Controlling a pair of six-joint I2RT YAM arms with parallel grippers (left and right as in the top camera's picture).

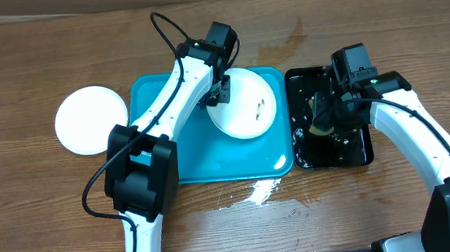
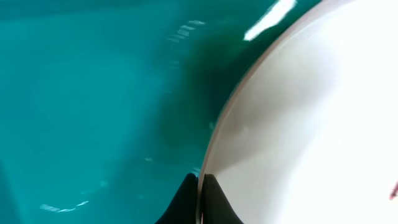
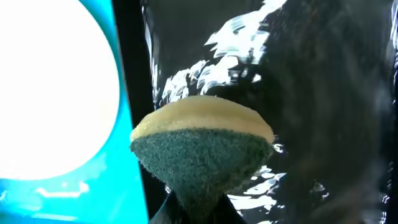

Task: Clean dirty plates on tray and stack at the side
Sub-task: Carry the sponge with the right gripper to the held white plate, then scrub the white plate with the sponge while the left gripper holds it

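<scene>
The left gripper [image 1: 219, 92] is closed tight on the left rim of a white plate [image 1: 244, 108], its two black fingertips [image 2: 186, 198] pinching the edge from either side. That plate sits in the far right part of the blue tray [image 1: 204, 164], which lies in the middle of the wooden table [image 1: 31, 53]. The plate carries a few small brown smears [image 1: 262, 105] toward its right side. A second plate [image 1: 90, 120], plain white, rests on the table just left of the tray and apart from it. The right gripper [image 1: 329, 115] is clamped on a sponge [image 3: 199, 149], yellow on one face and green on the other, and holds it over the wet black tray [image 1: 350, 152] just right of the blue one. A puddle of water [image 1: 255, 193] shines on the table at the tray's near edge.
</scene>
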